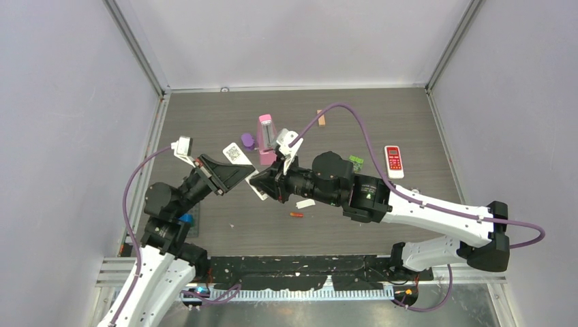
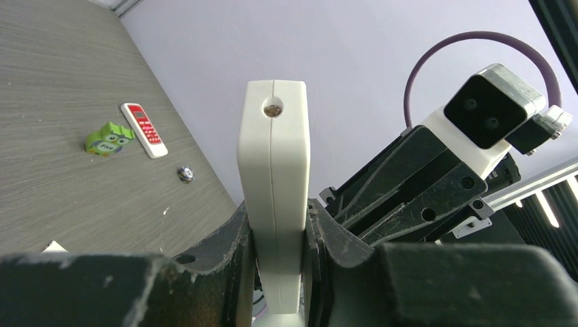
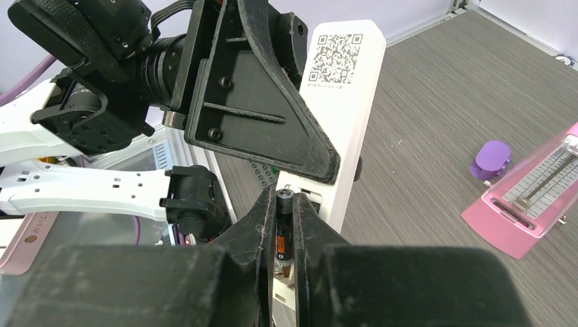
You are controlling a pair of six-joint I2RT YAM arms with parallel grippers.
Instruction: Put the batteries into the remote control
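Observation:
My left gripper is shut on a white remote control and holds it up off the table. In the left wrist view the remote stands on edge between the fingers. Its back carries a QR label, and an open compartment shows at its lower end. My right gripper is shut on a dark battery with an orange band, held lengthwise right at that compartment. A red-orange battery lies on the table below the arms, near a small white cover piece.
A second, red-and-white remote lies at the right beside a green owl figure. A pink metronome and a purple cap stand behind the grippers. A small wooden block sits further back.

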